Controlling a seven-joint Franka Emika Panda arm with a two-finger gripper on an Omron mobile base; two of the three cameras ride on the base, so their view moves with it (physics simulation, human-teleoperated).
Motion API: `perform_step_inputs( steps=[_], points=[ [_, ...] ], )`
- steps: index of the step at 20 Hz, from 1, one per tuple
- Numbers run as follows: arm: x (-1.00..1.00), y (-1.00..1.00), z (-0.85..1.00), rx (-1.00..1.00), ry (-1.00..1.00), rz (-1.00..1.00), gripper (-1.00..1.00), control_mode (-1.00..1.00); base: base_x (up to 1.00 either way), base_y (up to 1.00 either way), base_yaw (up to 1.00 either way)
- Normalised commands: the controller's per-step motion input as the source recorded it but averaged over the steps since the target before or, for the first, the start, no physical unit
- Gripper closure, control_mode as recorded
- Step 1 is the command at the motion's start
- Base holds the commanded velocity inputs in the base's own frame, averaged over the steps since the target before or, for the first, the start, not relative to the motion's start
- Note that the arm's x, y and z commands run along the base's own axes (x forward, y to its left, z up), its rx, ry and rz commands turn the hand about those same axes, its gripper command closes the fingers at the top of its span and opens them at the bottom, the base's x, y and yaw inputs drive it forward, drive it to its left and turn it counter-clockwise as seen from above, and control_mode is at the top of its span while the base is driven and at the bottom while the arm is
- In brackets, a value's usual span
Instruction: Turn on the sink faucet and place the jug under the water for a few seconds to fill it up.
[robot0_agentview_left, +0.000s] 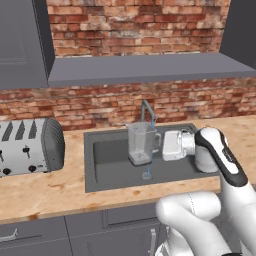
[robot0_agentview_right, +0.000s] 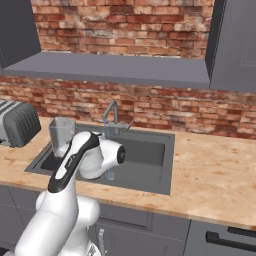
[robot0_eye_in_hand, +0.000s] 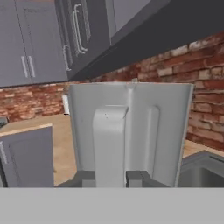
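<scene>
The clear jug (robot0_agentview_left: 140, 143) hangs upright over the left half of the dark sink (robot0_agentview_left: 102, 159), its base above the basin floor. My gripper (robot0_agentview_left: 160, 144) reaches in from the right and is shut on the jug's side handle (robot0_eye_in_hand: 109, 140), with a dark fingertip (robot0_eye_in_hand: 86, 178) on each side of it. The grey sink faucet (robot0_agentview_left: 145, 111) stands behind the basin. From its spout a thin light-blue stream of water (robot0_agentview_right: 108, 152) falls to the basin floor. In the right base view the jug (robot0_agentview_right: 61, 132) sits left of that stream, with my arm between them.
A silver four-slot toaster (robot0_agentview_left: 30, 145) stands on the wooden counter (robot0_agentview_left: 60, 192) left of the sink. A brick wall and a grey shelf (robot0_agentview_left: 145, 69) run behind. Grey cabinets hang at both upper corners, and the counter (robot0_agentview_right: 215, 170) stretches right of the sink.
</scene>
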Motion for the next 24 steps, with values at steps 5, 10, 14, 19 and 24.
perform_step_inputs(
  steps=[5,10,14,19,24],
  points=[
    [0.45,-0.78,-0.54,-0.17,0.02,0.0,1.0,-1.0,0.0,0.0,0.0],
    [0.53,-0.85,-0.35,-0.07,0.0,0.0,1.0,-1.0,0.0,0.0,0.0],
    [0.6,-0.64,-0.22,-0.01,0.0,0.02,1.0,-1.0,0.0,0.0,0.0],
    [0.61,-0.26,-0.3,0.01,0.0,0.11,1.0,-1.0,0.0,0.0,0.0],
    [0.46,0.0,-0.4,0.04,0.0,0.16,1.0,-1.0,0.0,0.0,0.0]
  ],
)
